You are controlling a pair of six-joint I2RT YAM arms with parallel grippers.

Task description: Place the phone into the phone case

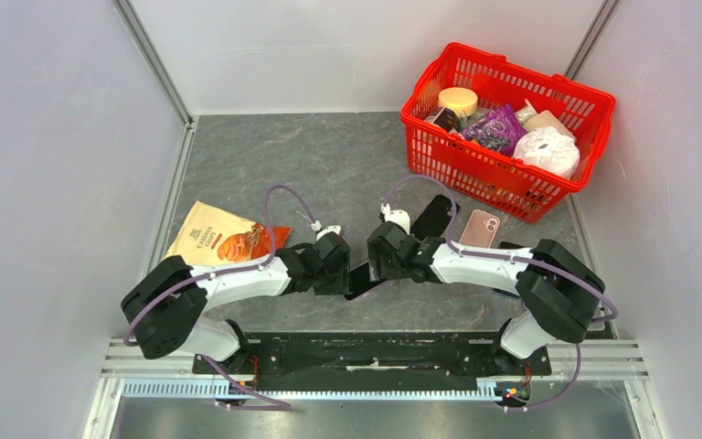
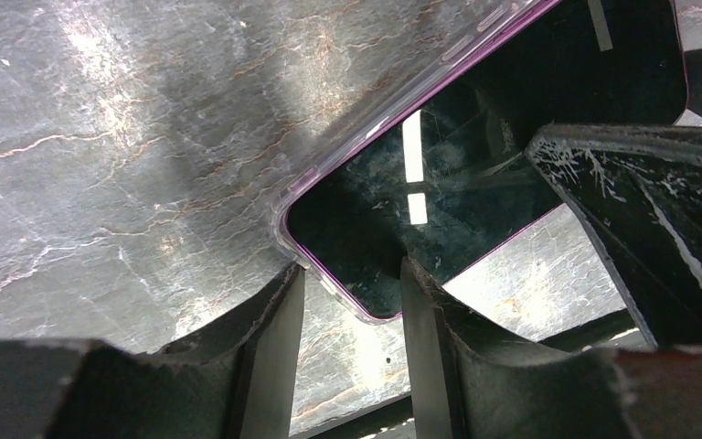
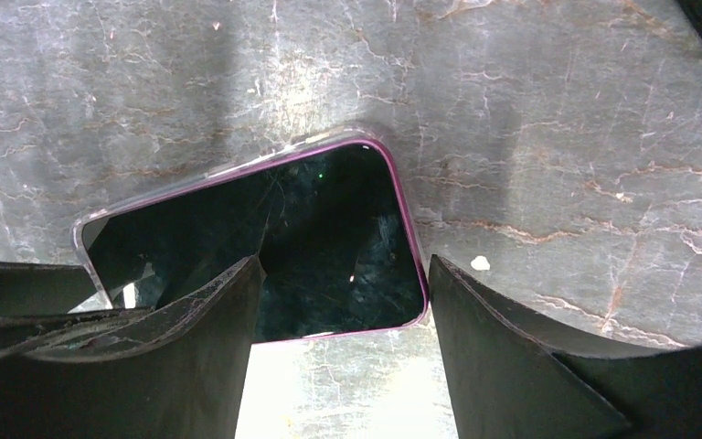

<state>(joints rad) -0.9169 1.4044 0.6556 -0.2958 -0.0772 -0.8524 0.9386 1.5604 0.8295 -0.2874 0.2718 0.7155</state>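
A black-screened phone (image 1: 363, 280) with a purple edge lies flat on the grey table inside a clear phone case whose rim (image 2: 281, 222) wraps its corner. It also shows in the right wrist view (image 3: 329, 238). My left gripper (image 1: 342, 274) is open, its fingers standing either side of the phone's near corner (image 2: 352, 274). My right gripper (image 1: 380, 265) is open over the phone's other end (image 3: 345, 265), one finger on the screen and the other at the phone's edge. The right gripper's finger (image 2: 640, 229) shows in the left wrist view.
A pink phone-shaped item (image 1: 480, 229) and a black flat item (image 1: 434, 218) lie behind the right arm. A red basket (image 1: 594, 105) with groceries stands at the back right. An orange snack bag (image 1: 219, 240) lies at the left.
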